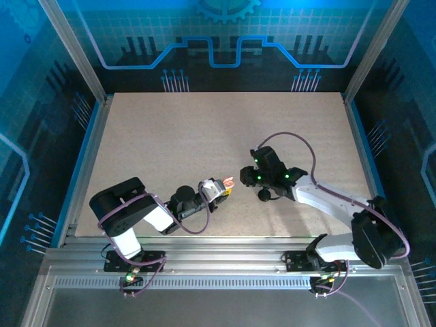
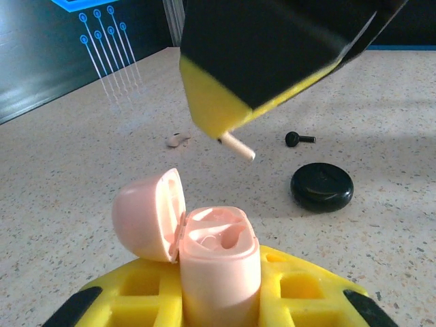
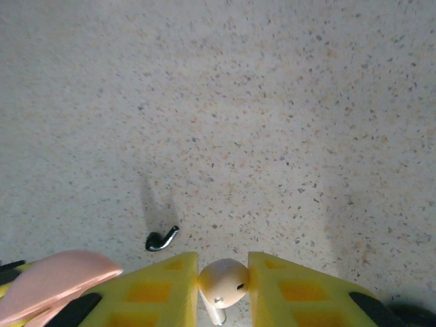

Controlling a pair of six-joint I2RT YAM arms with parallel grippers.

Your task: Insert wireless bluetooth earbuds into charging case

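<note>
Left claw (image 2: 218,303) clenched on pink charging case (image 2: 219,262), lid (image 2: 148,214) swung open left. Right claw (image 3: 223,278) grasping pink earbud (image 3: 222,283), above and just beyond case. Second pink earbud (image 2: 178,139), black earbud (image 2: 298,139) and black puck (image 2: 321,186) on counter (image 1: 204,129) beyond. Open counter stretches to far edge.

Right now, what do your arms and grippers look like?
Each arm has chunky black joints and a white middle link: the left arm, the right arm. Thin purple cables loop along them. Tiny green lights glow by the right wrist. The left gripper and right gripper have yellow fingers with square pockets and black edges.
</note>
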